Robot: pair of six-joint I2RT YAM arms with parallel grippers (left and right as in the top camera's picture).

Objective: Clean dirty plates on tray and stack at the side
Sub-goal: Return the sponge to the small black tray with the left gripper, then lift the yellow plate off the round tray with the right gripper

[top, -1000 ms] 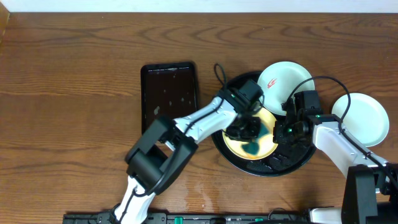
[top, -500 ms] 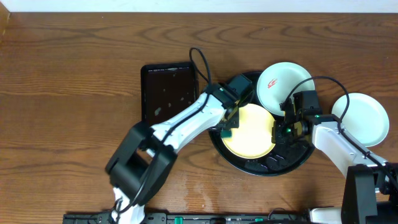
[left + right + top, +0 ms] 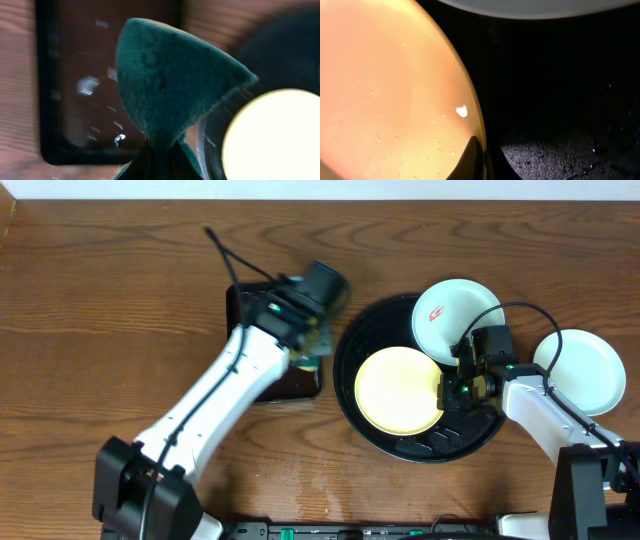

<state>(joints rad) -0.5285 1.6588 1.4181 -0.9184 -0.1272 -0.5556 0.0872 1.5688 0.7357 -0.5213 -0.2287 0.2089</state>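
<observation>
The yellow plate (image 3: 398, 390) lies in the round black tray (image 3: 375, 328); it fills the left of the right wrist view (image 3: 385, 90). My right gripper (image 3: 453, 387) is shut on the yellow plate's right rim (image 3: 479, 150). A pale plate with a red smear (image 3: 455, 315) leans on the tray's far rim. Another pale plate (image 3: 580, 370) rests on the wood at the right. My left gripper (image 3: 310, 352) is shut on the teal sponge (image 3: 170, 85), held over the rectangular tray's right edge.
The rectangular black tray (image 3: 262, 320) sits left of the round tray, wet with droplets (image 3: 95, 85). Bare wood tabletop (image 3: 120, 300) stretches left and at the front. The round tray's floor is wet (image 3: 560, 155).
My left gripper has carried the sponge off the yellow plate and leftward to the rectangular tray. The yellow plate now shows clean. The right arm has not moved.
</observation>
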